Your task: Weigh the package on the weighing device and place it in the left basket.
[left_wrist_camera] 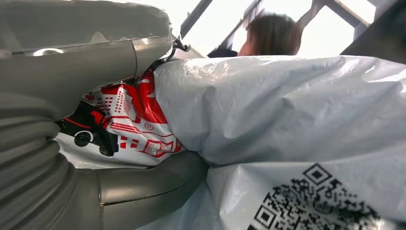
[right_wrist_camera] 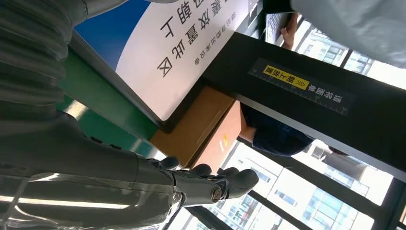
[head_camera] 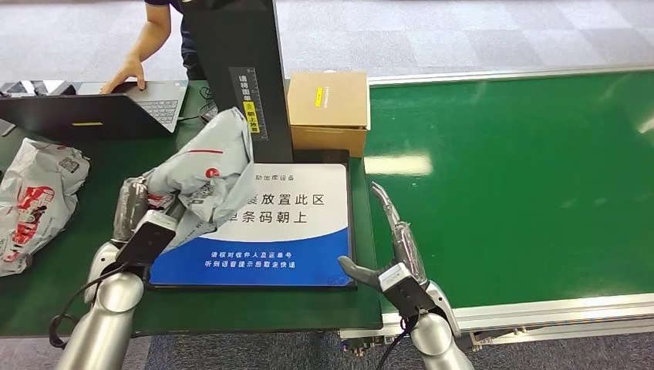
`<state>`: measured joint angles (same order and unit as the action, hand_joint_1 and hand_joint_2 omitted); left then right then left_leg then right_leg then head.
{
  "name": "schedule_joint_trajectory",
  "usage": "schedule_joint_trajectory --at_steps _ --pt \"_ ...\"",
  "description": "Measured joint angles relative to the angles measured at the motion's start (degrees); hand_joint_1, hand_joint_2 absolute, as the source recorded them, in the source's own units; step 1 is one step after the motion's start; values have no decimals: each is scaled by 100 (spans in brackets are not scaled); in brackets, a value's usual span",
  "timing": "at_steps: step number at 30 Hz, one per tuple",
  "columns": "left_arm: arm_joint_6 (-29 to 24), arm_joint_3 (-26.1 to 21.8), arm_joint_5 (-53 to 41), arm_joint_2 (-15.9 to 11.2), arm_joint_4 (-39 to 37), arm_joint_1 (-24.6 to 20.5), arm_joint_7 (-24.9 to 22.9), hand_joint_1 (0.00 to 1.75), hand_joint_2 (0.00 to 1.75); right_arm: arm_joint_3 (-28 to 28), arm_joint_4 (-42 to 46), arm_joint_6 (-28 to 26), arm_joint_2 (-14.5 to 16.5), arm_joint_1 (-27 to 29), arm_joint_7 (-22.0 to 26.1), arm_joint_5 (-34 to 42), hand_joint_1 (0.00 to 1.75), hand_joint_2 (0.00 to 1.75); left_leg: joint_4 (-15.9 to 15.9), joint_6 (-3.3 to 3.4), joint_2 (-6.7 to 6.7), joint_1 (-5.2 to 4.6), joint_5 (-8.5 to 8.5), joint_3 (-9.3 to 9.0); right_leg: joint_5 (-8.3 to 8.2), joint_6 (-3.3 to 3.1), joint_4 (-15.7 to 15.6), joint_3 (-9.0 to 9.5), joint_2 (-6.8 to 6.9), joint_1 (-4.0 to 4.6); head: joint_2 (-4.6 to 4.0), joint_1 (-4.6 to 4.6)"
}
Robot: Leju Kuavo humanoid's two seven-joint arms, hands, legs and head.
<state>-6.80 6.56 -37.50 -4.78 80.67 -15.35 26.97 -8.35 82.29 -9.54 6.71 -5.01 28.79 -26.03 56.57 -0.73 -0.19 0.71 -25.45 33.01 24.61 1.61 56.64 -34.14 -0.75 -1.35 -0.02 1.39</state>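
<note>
Green table surface (head_camera: 231,304) carries the weighing device (head_camera: 301,231), and above its left part hangs the grey package (head_camera: 207,173), clasped in the left hand (head_camera: 143,212) from below. To the device's right, the right hand (head_camera: 393,247) holds nothing, fingers extended. Behind sit a cardboard box (head_camera: 328,108) and a laptop (head_camera: 158,96) under a person's hand (head_camera: 126,77).

Floor (head_camera: 478,35): grey carpet tiles, pale sheen. Worktop (head_camera: 69,297): dark green surface. Conveyor belt (head_camera: 524,177): green, glossy, w/ light glare, silver rail along near edge. Windows (right_wrist_camera: 306,191): large, dark frames, bright daylight, bldgs outside. Person (head_camera: 150,38) at far side, hand on open laptop (head_camera: 158,100).
</note>
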Motion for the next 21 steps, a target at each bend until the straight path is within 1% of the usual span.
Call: schedule_joint_trajectory --at_steps 5,9,12,15,17,18,19,21 --pt "-304 -443 130 118 539 93 138 175 175 -11 -21 -2 8 54 9 6 0 175 0 0 -1 0 0 0 0 0 0 0 0 0 0 1" --pt "-365 -744 189 165 788 87 159 175 175 -28 -69 -2 25 53 20 -5 0 175 -1 0 -1 0 0 1 0 0 1 0 0 1 0 1" --pt "-370 -1006 119 159 869 26 84 175 175 -34 -121 -7 28 29 34 -16 0 175 -1 0 -1 1 0 0 0 0 1 0 0 1 0 1" --pt "-587 -1277 -158 116 781 -157 -129 175 175 -35 -165 -12 59 -2 52 -19 0 175 0 0 -1 2 1 0 0 0 1 0 1 2 0 0" --pt "-899 -1464 -408 49 589 -364 -334 87 175 -37 -180 -13 89 -7 63 -21 0 175 -1 -1 -1 2 1 0 0 0 2 0 1 3 0 0" --pt "-1167 -1559 -604 3 444 -484 -505 44 175 -39 -184 -11 101 -10 65 -25 0 175 -1 -1 -1 3 2 1 0 -1 5 0 1 3 0 1" --pt "-1560 -1661 -889 -55 252 -616 -751 0 175 -44 -188 -10 114 -16 66 -34 0 175 -1 -2 0 3 2 0 -1 -1 7 0 0 3 0 1" --pt "-2451 -1912 -1473 -198 -241 -922 -1344 0 175 -69 -205 -9 153 -37 64 -72 0 175 -1 -4 4 4 3 -1 -1 -2 12 -2 -4 4 0 0"
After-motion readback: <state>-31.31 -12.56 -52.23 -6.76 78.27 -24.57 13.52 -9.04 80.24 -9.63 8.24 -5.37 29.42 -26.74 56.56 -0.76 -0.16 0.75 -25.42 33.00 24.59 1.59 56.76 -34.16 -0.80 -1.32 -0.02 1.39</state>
